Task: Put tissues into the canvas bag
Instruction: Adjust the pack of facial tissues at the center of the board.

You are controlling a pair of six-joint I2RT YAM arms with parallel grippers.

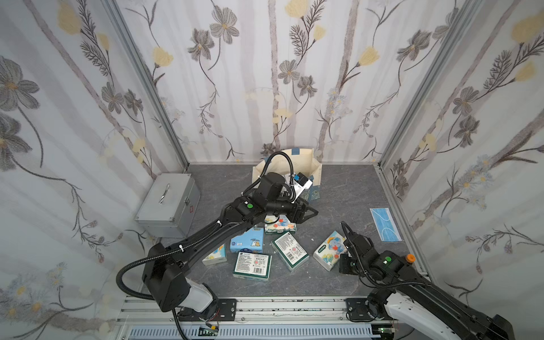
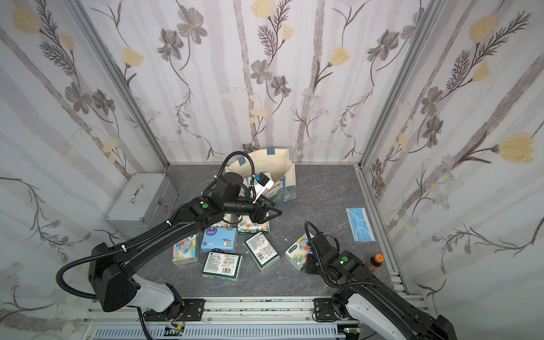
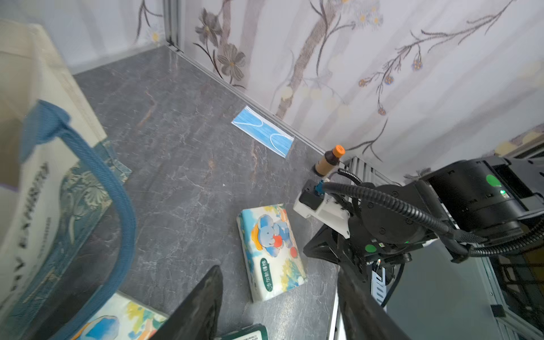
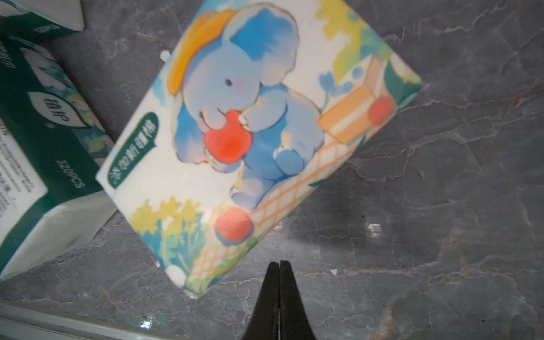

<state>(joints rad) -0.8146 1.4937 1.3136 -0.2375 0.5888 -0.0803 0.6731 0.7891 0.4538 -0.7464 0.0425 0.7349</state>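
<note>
Grey tabletop at lower right carries an elephant-print tissue pack, the right gripper pinched shut and empty just beside it. Mid-frame, the left gripper hangs open and empty over a cluster of packs, the canvas bag behind at centre back. Pickup seems in hand: the shut jaws must reopen and straddle that pack.

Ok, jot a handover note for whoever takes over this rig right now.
Left gripper: open, empty, hovering between the canvas bag and the packs.
Right gripper: shut, empty, tips beside the elephant pack, not holding it.
Bag stands open at the back; its contents are hidden by the left arm.
Done: cannot tell.
Left to do: at least six packs lie on the table.
</note>
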